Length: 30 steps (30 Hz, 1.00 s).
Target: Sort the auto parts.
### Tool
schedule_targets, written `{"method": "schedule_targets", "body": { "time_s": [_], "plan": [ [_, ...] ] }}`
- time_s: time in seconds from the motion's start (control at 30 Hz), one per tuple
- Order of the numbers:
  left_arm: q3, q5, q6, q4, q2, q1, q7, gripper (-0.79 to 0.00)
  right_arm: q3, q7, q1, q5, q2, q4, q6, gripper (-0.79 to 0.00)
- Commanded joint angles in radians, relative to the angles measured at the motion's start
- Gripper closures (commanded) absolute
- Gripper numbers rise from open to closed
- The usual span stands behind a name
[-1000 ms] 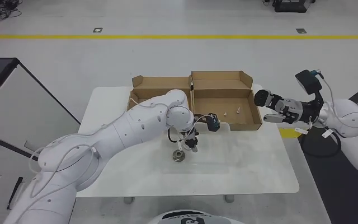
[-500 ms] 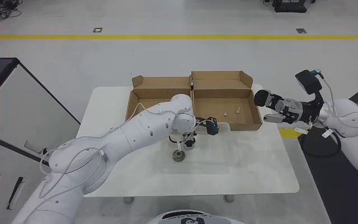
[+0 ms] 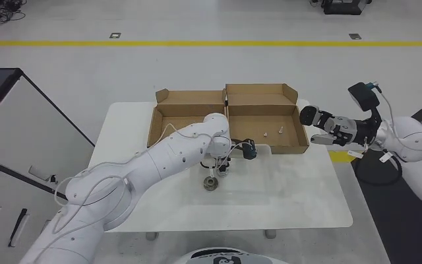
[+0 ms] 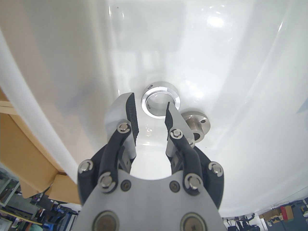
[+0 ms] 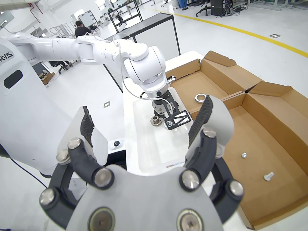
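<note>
On table (image 4: pixel 240 73), left hand (image 4: pixel 149 100) spread at steel ring (image 4: pixel 168 88), flanged hub (image 4: pixel 196 121) just beside

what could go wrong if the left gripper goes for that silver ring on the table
1. One finger of the open left gripper sits over the shiny silver metal ring rather than outside it, so it may land on the rim.
2. The dull flanged metal hub lies close beside the ring and could get knocked.

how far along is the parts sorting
Done: a ring lies in one cardboard box, a bolt and nut in the other. In hand: nothing yet; the open left gripper hovers at a collar on the table. Left: that collar and the flanged hub.
</note>
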Motion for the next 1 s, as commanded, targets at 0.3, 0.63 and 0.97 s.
{"method": "schedule_targets", "body": {
  "time_s": [0.3, 0.63, 0.97],
  "plan": [
    [0.0, 0.013, -0.02, 0.047, -0.021, 0.012, 0.02, -0.311, 0.0, 0.0, 0.0, 0.0, 0.0, 0.0, 0.0, -0.785],
    [0.0, 0.029, -0.053, 0.062, -0.028, 0.019, 0.053, -0.326, 0.0, 0.0, 0.0, 0.0, 0.0, 0.0, 0.0, -0.785],
    [0.0, 0.009, -0.048, 0.083, -0.03, 0.006, 0.048, -0.283, 0.0, 0.0, 0.0, 0.0, 0.0, 0.0, 0.0, -0.785]
  ]
}}
